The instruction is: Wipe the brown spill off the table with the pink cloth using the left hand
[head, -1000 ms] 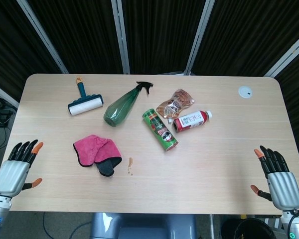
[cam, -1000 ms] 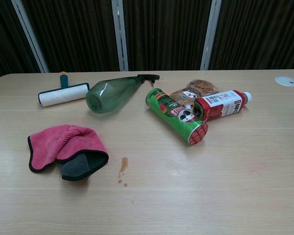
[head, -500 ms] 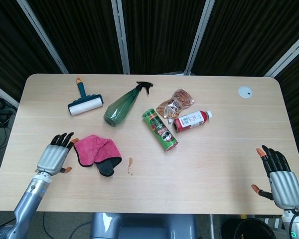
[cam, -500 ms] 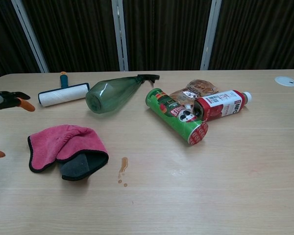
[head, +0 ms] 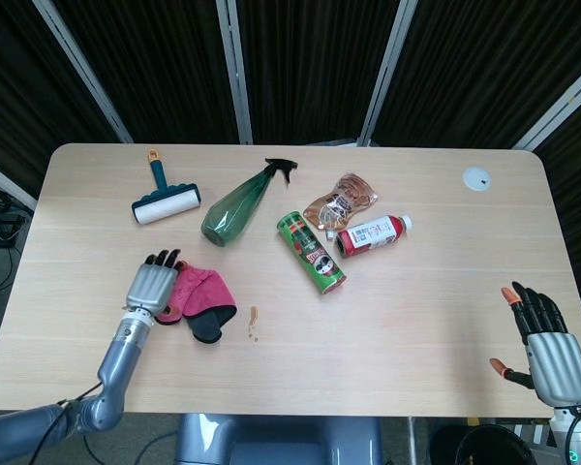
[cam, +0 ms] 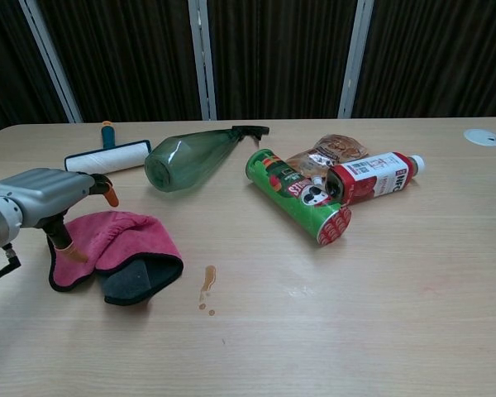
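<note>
The pink cloth (head: pixel 198 295) (cam: pixel 120 238) lies crumpled on the table's front left, a dark grey fold showing at its right end. A small brown spill (head: pixel 253 317) (cam: pixel 207 281) streaks the wood just right of it. My left hand (head: pixel 152 287) (cam: pixel 45 194) is down at the cloth's left part, fingers spread and holding nothing; whether it touches the cloth I cannot tell. My right hand (head: pixel 547 354) stands open off the table's front right corner, shown only in the head view.
Behind the cloth lie a lint roller (head: pixel 164 202), a green spray bottle (head: pixel 238 207), a green chips can (head: pixel 312 254), a snack bag (head: pixel 341 201) and a red bottle (head: pixel 370 234). A white disc (head: pixel 476 178) sits at the far right.
My left hand has swung in from the table's left edge and down to the cloth's left part. The right hand has barely moved. The cloth and the spill lie as before.
</note>
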